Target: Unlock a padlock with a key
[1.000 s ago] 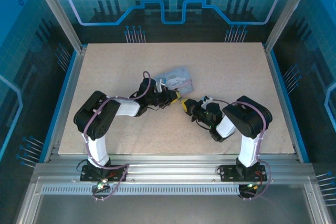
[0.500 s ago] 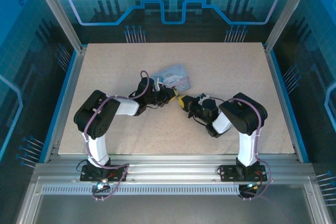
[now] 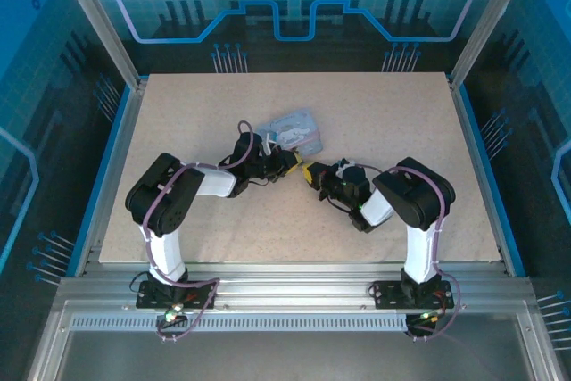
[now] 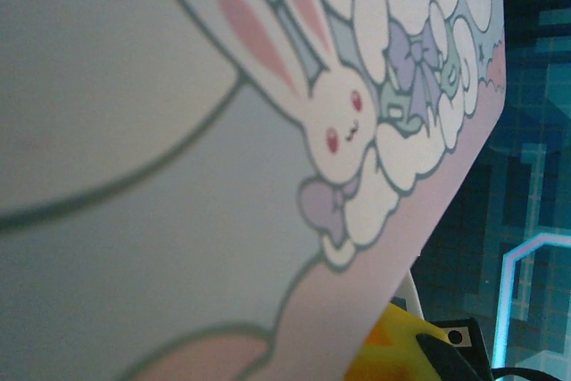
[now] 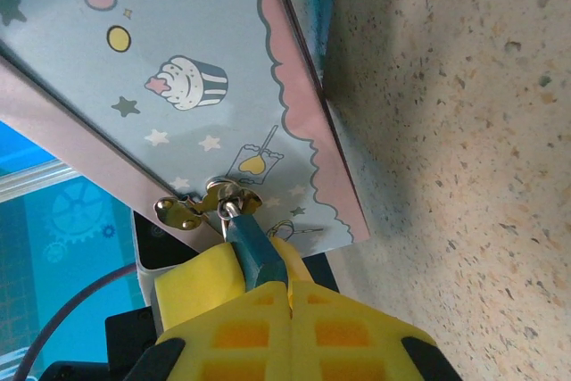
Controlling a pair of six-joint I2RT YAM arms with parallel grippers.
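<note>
- Right gripper (image 5: 284,287), bottom centre of its wrist view: yellow pads pressed together, pinching the key — the padlock, a dark narrow piece, pokes up and left beyond them.
- The padlock's silvery loop meets a gold clasp (image 5: 201,204) on the edge of the tin (image 5: 134,51), left of centre.
- The tin (pale blue, cupcake and stars, pink scalloped border) takes the upper left; speckled table (image 5: 464,176) on the right.
- Left gripper (image 3: 287,161), centre of the overhead view, sits at the tin's lower edge, close to the right one — pressed together; what it pinches I cannot tell.

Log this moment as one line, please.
left hand shut at tin | right hand shut on key | padlock loop at brass clasp
</note>
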